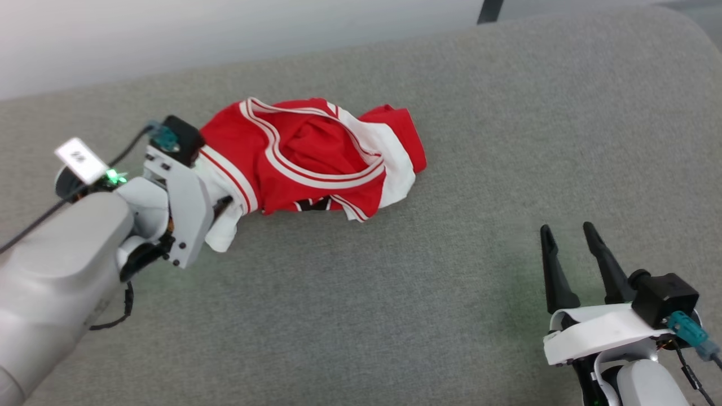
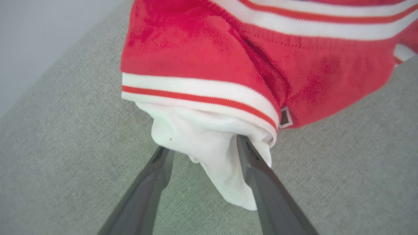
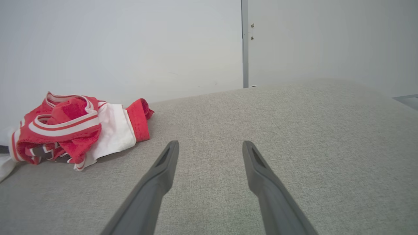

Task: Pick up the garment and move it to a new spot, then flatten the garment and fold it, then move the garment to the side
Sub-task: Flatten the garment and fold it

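Lying crumpled on the grey cushion (image 1: 451, 293), the garment (image 1: 316, 163) has its white sleeve (image 2: 196, 130) between my left gripper's (image 2: 203, 145) spread fingers. I should close deep on cloth before lifting. My right gripper (image 1: 572, 237) rests wide, well apart.

One garment (image 1: 316, 163) out there, a single red-and-white heap, no second piece to count. Two grippers in play: the left gripper (image 2: 203, 145) and the right gripper (image 1: 566, 231), one per arm. Two dark fingers (image 3: 156, 182) on each, four in all. One grey padded surface (image 1: 395, 310) under the lot. On the left arm, one white tag (image 1: 80, 159) and one green light (image 1: 114, 176). One dark vertical strip (image 3: 244, 44) on the wall.
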Controlling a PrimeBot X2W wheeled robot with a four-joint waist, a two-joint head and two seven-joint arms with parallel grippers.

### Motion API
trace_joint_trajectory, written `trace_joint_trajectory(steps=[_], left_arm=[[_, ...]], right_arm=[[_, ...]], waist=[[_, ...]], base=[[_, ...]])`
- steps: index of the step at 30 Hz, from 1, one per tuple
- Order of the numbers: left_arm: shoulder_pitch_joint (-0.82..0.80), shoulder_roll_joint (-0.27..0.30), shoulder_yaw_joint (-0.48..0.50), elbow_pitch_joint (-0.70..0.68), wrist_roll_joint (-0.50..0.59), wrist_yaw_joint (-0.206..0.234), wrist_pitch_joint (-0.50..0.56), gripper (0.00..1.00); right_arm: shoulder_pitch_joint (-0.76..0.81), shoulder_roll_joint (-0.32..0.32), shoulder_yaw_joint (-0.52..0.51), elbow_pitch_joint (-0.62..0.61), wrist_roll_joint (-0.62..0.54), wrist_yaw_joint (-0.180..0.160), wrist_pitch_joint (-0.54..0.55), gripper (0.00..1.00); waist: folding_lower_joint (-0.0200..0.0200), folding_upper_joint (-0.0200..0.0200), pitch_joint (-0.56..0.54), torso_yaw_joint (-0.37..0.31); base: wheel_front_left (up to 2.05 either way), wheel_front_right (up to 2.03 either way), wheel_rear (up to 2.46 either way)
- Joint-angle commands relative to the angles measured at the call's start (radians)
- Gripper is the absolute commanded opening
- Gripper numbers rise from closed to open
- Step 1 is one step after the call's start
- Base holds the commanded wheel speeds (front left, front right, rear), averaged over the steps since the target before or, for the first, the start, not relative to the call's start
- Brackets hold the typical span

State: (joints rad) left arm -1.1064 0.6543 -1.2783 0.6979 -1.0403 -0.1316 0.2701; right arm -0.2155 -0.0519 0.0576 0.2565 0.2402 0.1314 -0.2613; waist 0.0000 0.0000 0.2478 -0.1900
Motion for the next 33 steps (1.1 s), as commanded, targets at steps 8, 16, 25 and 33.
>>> trace_joint_trajectory(steps=[8, 16, 25, 33], left_arm=[[0.092, 0.025, 0.066, -0.039, -0.12, 0.002, -0.194, 1.0], [0.283, 0.003, 0.151, -0.121, -0.149, 0.107, -0.501, 1.0], [0.638, -0.077, 0.593, -0.402, 0.069, 0.298, -0.534, 1.0], [0.923, -0.197, 0.896, -0.614, 0.386, 0.299, -0.534, 1.0]], right_arm=[[0.011, 0.001, 0.001, 0.033, -0.081, -0.001, -0.005, 1.0], [-0.051, -0.096, 0.091, 0.076, -0.094, -0.001, 0.14, 1.0], [-0.174, -0.27, 0.226, 0.051, 0.031, -0.001, 0.423, 1.0], [-0.328, -0.389, 0.304, 0.068, 0.185, -0.001, 0.692, 1.0]], waist=[[0.0, 0.0, -0.092, 0.098], [0.0, 0.0, -0.119, 0.217], [0.0, 0.0, -0.095, 0.338], [0.0, 0.0, -0.046, 0.39]], base=[[0.0, 0.0, 0.0], [0.0, 0.0, 0.0], [0.0, 0.0, 0.0], [0.0, 0.0, 0.0]])
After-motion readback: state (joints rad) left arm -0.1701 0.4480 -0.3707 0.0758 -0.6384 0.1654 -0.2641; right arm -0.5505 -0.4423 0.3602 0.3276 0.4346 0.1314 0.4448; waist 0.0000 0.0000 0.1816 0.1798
